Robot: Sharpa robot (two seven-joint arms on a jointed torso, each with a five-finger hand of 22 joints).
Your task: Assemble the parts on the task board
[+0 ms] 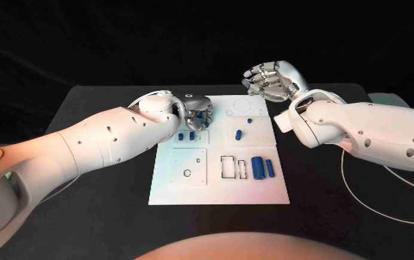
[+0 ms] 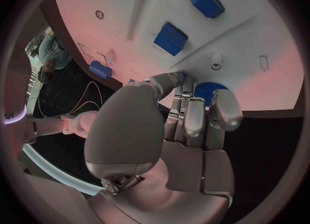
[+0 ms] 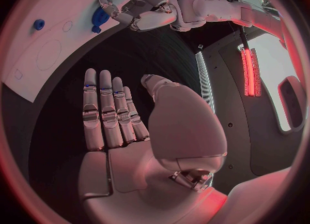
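Observation:
The white task board point(image 1: 173, 194) lies in the middle of the black table. My left hand point(image 1: 197, 112) hovers over the board's far left corner, its fingers point(image 2: 194, 115) curled round a blue ridged round part point(image 2: 210, 89); that part point(image 3: 98, 16) also shows at the left hand's fingertips point(image 3: 119, 9) in the right wrist view. Two small blue blocks point(image 1: 185, 135) lie just nearer than the hand. Two blue cylinders point(image 1: 263, 168) lie at the board's right side. My right hand point(image 1: 271, 80) hangs above the board's far right corner with fingers point(image 3: 106, 110) straight and nothing in it.
Another small blue piece point(image 1: 239, 133) and a blue knob point(image 1: 249, 119) sit mid-board, near rectangular slots point(image 1: 228, 166). A white peg point(image 2: 216, 61) stands on the board beside the left hand. A white cable point(image 1: 347, 176) loops on the table at the right.

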